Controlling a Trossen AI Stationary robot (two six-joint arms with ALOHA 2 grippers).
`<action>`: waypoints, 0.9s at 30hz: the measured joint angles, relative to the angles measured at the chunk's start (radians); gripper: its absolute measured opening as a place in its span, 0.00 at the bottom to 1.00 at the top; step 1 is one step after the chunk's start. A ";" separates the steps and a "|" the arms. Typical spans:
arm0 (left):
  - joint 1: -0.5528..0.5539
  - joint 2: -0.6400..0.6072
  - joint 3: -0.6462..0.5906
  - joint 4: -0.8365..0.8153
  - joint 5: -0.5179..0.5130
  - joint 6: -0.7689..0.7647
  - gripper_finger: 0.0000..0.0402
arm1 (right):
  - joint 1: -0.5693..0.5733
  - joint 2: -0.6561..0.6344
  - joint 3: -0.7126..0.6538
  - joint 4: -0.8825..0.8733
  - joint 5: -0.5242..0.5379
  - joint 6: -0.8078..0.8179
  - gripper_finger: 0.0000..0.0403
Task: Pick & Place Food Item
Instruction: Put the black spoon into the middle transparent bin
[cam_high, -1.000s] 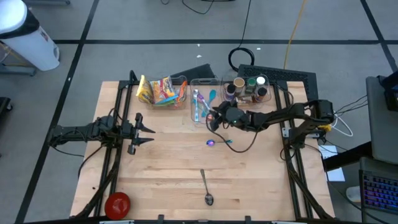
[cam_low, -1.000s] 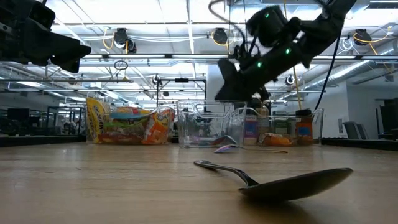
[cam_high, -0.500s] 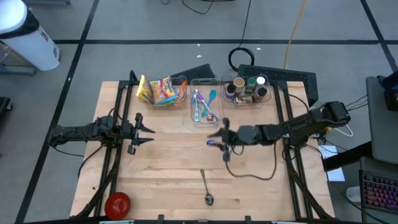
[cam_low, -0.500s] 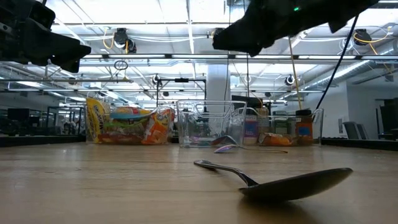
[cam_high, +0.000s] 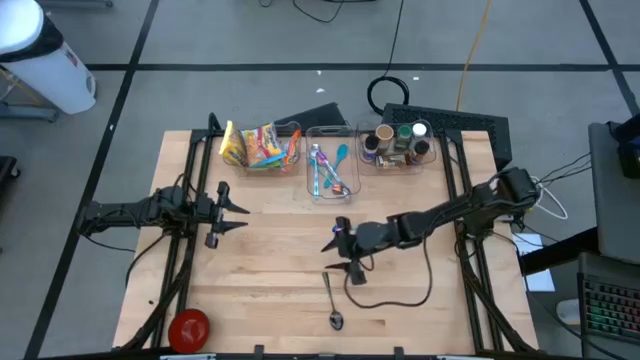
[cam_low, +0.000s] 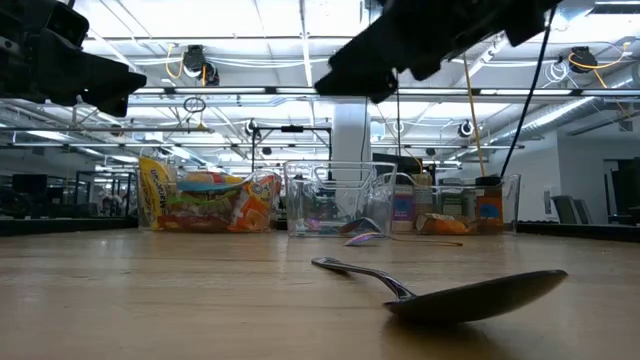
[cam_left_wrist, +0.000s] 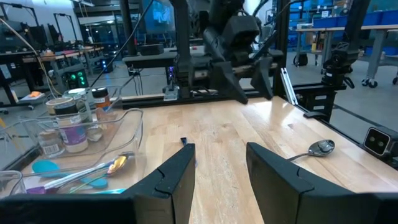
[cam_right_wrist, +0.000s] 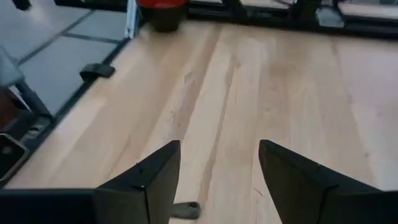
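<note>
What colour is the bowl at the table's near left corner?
Red; the bowl shows best in the high view.

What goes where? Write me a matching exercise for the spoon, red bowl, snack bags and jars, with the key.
Things:
1. spoon
2. red bowl
3. snack bags
4. jars

Places:
A. in the right bin
B. at the table corner on the left arm's side, away from the bins
C. in the left bin
D. on bare wood, by the right gripper

Pairs: 1-D, 2-B, 3-C, 4-A
</note>
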 joint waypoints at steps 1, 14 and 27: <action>0.000 0.000 0.000 0.000 0.000 0.000 0.38 | -0.002 0.020 0.015 -0.006 -0.001 0.003 0.53; 0.000 0.000 0.000 0.000 0.000 0.000 0.38 | 0.020 0.308 0.120 -0.104 -0.182 0.035 0.50; 0.000 0.000 0.000 0.000 0.000 0.000 0.38 | 0.033 0.310 0.116 -0.146 -0.072 0.011 0.48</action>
